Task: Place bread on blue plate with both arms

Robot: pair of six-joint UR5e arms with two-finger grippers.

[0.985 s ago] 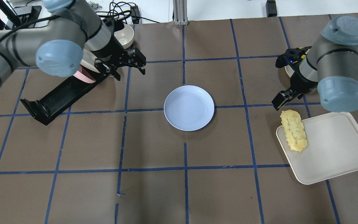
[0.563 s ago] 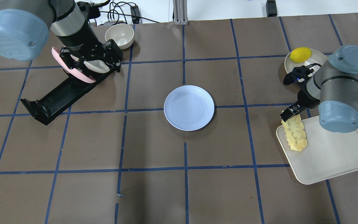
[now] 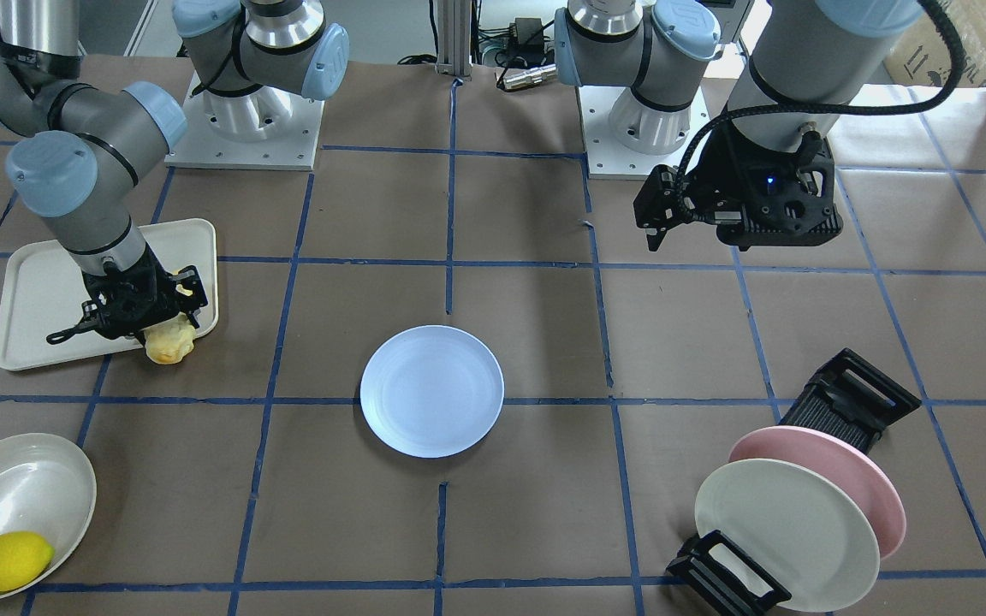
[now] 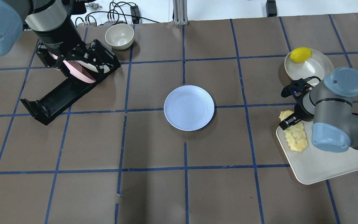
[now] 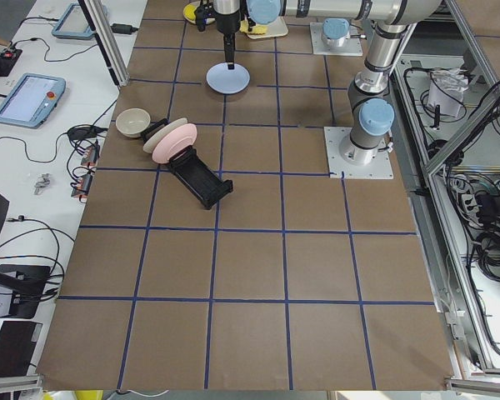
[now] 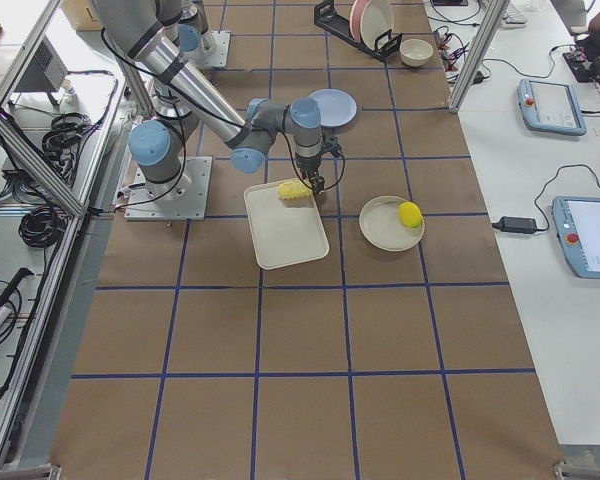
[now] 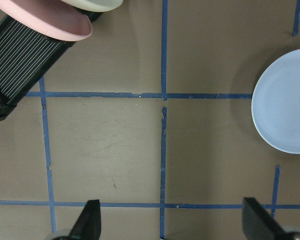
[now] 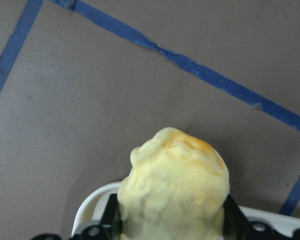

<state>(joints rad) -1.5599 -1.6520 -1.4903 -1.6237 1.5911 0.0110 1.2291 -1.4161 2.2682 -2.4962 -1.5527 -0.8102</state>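
The bread (image 4: pixel 296 137) lies on the left edge of a cream tray (image 4: pixel 337 161), its far end sticking out past the rim. My right gripper (image 4: pixel 287 119) is down on that far end. In the right wrist view the fingers (image 8: pixel 112 220) are closing on both sides of the bread (image 8: pixel 175 190), not yet pressing on it. It also shows in the front view (image 3: pixel 169 342). The blue plate (image 4: pixel 189 108) lies bare in the middle of the table (image 3: pixel 431 391). My left gripper (image 7: pixel 170 220) is open and empty, high above the table left of the plate (image 7: pixel 285 107).
A black dish rack (image 4: pixel 54 99) at the far left holds a pink plate (image 3: pixel 852 479) and a cream plate (image 3: pixel 784 530). A small cream bowl (image 4: pixel 119 36) stands behind it. A lemon (image 4: pixel 300 54) lies in a shallow bowl beyond the tray.
My right gripper has come down from above the table onto the bread's far end. My left arm has swung back toward the left, over the rack.
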